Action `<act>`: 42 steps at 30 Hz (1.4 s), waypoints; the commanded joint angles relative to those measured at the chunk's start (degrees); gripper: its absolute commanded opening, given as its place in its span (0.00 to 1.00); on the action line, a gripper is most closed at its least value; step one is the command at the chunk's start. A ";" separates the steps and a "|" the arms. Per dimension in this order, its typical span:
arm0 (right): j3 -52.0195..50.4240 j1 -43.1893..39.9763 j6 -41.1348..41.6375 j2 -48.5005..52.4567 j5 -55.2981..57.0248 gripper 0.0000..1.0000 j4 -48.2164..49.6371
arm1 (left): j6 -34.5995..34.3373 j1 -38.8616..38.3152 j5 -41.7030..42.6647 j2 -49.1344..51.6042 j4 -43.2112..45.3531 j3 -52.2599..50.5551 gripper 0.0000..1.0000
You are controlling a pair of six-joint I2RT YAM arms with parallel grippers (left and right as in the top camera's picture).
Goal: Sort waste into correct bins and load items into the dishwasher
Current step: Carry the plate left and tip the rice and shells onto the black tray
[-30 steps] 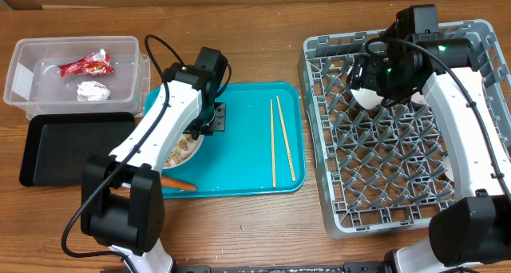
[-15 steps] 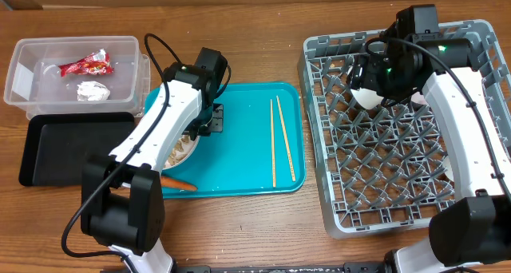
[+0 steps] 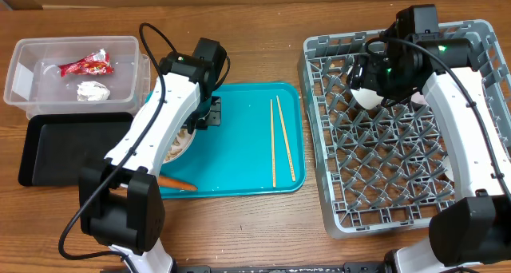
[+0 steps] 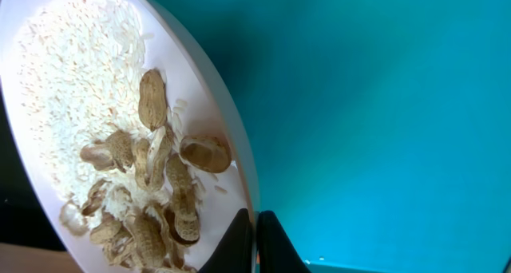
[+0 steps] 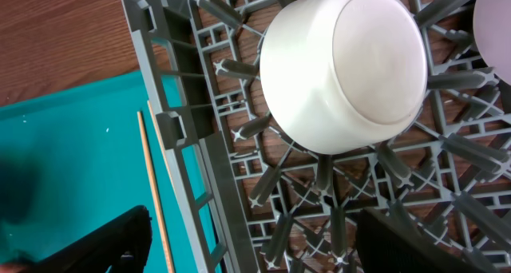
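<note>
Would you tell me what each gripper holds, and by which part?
The left gripper pinches the white plate by its rim; the right gripper is open, holding nothing.

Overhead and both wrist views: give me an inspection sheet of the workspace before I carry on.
Surface: wooden table, teal tray in the middle.
Job's things: wrapper and tissue in clear tub; black tray in front of it; chopsticks and carrot on teal tray; bowl upside down in dish rack; plate carries rice and shells.
Clutter: nothing seen.
End effectors: left shut on plate rim; right open over bowl.
Cables: black cable looping off left arm.
Surroundings: nothing seen.
</note>
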 commanded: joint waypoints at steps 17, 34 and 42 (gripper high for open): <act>0.37 -0.02 -0.35 -1.86 1.49 0.84 0.13 | -6.05 6.45 -3.39 -5.95 -5.97 1.73 0.04; 0.37 0.00 -0.35 -1.86 1.49 0.84 -0.13 | 6.54 24.13 9.18 -6.56 -2.78 1.73 0.04; 0.37 0.00 -0.35 -1.86 1.49 0.84 -0.17 | 12.44 34.32 20.04 -6.56 -0.92 1.73 0.04</act>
